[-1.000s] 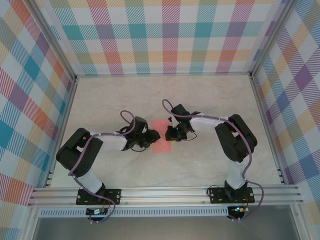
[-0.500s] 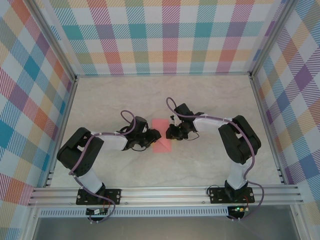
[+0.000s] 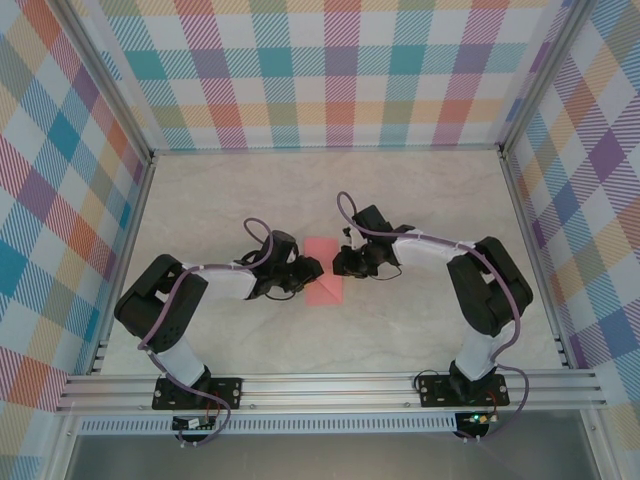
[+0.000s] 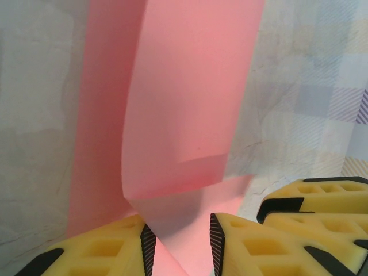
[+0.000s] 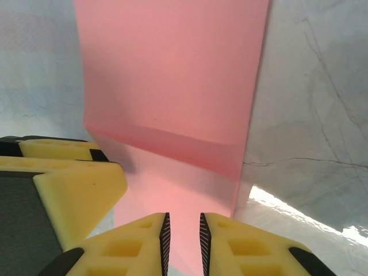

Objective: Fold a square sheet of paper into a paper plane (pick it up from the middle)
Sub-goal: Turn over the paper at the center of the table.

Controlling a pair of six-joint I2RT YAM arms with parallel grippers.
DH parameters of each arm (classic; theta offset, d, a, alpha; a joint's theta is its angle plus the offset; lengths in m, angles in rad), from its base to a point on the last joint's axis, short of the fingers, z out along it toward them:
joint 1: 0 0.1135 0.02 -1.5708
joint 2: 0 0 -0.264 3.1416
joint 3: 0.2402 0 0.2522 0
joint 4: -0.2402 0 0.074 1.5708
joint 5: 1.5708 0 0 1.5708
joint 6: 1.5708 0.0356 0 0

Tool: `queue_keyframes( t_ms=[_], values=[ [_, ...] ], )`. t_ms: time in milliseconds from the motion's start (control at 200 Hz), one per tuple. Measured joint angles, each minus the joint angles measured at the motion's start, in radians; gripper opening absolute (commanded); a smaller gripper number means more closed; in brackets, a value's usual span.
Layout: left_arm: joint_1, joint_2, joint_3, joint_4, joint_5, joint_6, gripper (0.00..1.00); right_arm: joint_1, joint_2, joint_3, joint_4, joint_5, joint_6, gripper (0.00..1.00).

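At the near edge of our left wrist view, the left end effector (image 4: 181, 244) straddles the pink paper (image 4: 190, 115). Its yellow fingers (image 4: 115, 253) stand apart with the sheet rising between them. The right end effector (image 5: 184, 238) is nearly together on a thin slit of paper, and we cannot tell if it bites. Farther out, the paper lies as a narrow strip mid-counter (image 3: 420, 200), with the left end effector at its 9 o'clock and the right at its 3. In the last second the right elbow has swung toward 3 o'clock. We judge a fold is being set, with the plane far off.
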Motion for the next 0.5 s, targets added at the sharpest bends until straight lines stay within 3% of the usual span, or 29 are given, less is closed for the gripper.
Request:
queue_keyframes(
  t_ms=[175, 345, 500],
  values=[
    [0.0, 0.017, 0.02, 0.019, -0.003, 0.024, 0.15, 0.0, -0.044, -0.039, 0.004, 0.018, 0.011, 0.28],
    [0.0, 0.017, 0.025, 0.004, -0.024, 0.059, 0.05, 0.0, -0.144, -0.087, 0.003, 0.082, 0.029, 0.5],
    [-0.002, -0.057, 0.042, -0.123, -0.085, 0.124, 0.03, -0.001, -0.269, -0.121, -0.005, 0.167, 0.029, 0.72]
  ],
)
